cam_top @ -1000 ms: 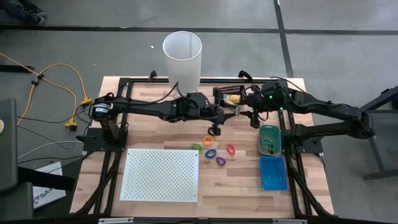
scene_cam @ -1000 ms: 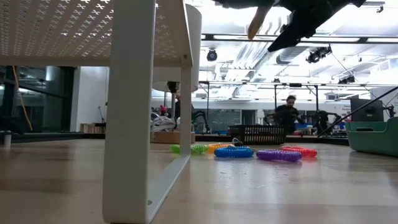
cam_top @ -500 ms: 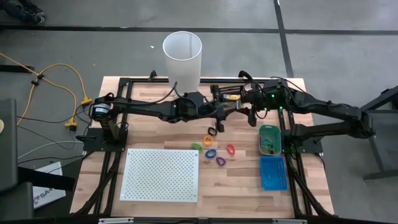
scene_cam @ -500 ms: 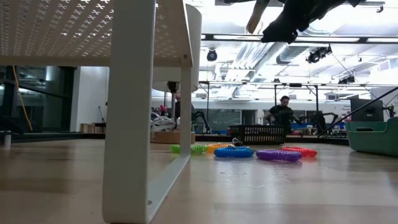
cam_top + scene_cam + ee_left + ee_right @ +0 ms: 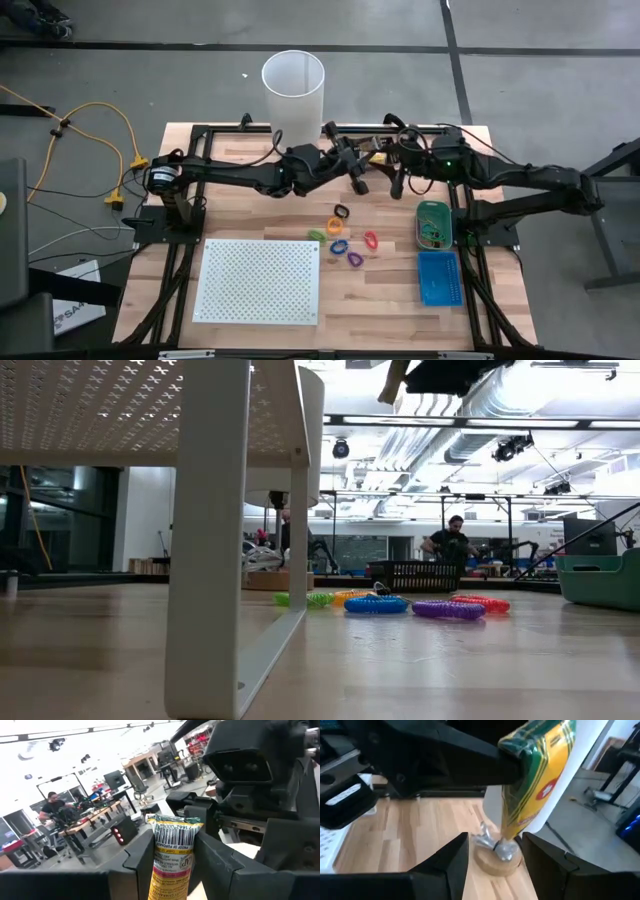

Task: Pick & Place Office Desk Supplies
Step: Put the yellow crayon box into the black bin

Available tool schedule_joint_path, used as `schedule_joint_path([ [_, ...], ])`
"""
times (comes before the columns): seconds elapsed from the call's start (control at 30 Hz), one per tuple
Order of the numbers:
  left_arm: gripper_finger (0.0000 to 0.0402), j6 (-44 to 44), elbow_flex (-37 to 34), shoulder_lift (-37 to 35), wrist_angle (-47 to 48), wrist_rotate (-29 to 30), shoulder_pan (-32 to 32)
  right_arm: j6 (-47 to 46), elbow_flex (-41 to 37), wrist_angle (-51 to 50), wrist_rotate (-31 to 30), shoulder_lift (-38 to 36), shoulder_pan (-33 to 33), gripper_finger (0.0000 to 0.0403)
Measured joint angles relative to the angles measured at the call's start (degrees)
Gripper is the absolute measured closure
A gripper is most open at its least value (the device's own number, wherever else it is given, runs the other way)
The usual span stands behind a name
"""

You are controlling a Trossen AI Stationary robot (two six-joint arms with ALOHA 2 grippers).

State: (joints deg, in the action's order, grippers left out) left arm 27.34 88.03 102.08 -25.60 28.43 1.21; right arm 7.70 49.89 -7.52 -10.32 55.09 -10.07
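Observation:
My left gripper (image 5: 358, 170) is above the table's far middle, roughly level, shut on a yellow-and-green packet (image 5: 172, 855). My right gripper (image 5: 492, 842) faces it from the right. It is open, and the packet's lower end (image 5: 512, 832) is just beyond its fingertips. I cannot tell whether they touch. Green (image 5: 318, 234), orange (image 5: 335, 222), black (image 5: 341, 211), blue (image 5: 337, 245), pink (image 5: 371, 240) and purple (image 5: 354, 259) loops lie flat on the wood mid-table. In the low view they form a row, with the purple loop in front. My left gripper pinches the packet between its two fingers, one on each side edge. The barcode end (image 5: 174, 831) sticks out past the fingertips. The fingers come roughly level from the table's left. The packet (image 5: 535, 785) is lifted clear of the table and slants down toward my right gripper.
A tall white cylinder (image 5: 294, 92) stands at the far edge. A white perforated board (image 5: 260, 280) stands on legs at the near left. At the right are a green bin (image 5: 433, 222) and a blue tray (image 5: 438, 277). A small wooden disc with a silver piece (image 5: 495, 852) lies below the grippers.
My left gripper has risen and moved toward the far edge. It has tipped up a little to about level and has rolled, still holding the packet clear of the table. My right gripper has tipped upward and shifted slightly. The loops have not moved.

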Motion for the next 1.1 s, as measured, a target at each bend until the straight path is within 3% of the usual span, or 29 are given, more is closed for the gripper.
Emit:
schedule_joint_path([
  [0.13, 0.0275, 0.0, 0.0, 0.0, -2.3, 0.0, 0.0, 1.2, 0.0, 3.4, -0.9, 0.9, 0.9, 0.0230],
  [0.67, 0.0275, 0.2, 0.0, 0.0, -6.8, 0.0, 0.1, 8.5, 0.0, 19.4, -14.6, 9.2, 1.9, 0.0230],
  [1.1, 0.0275, 1.1, 0.0, 0.0, -6.8, -0.1, 0.5, 12.3, 0.0, 23.2, -23.8, 9.2, 6.9, 0.0230],
])
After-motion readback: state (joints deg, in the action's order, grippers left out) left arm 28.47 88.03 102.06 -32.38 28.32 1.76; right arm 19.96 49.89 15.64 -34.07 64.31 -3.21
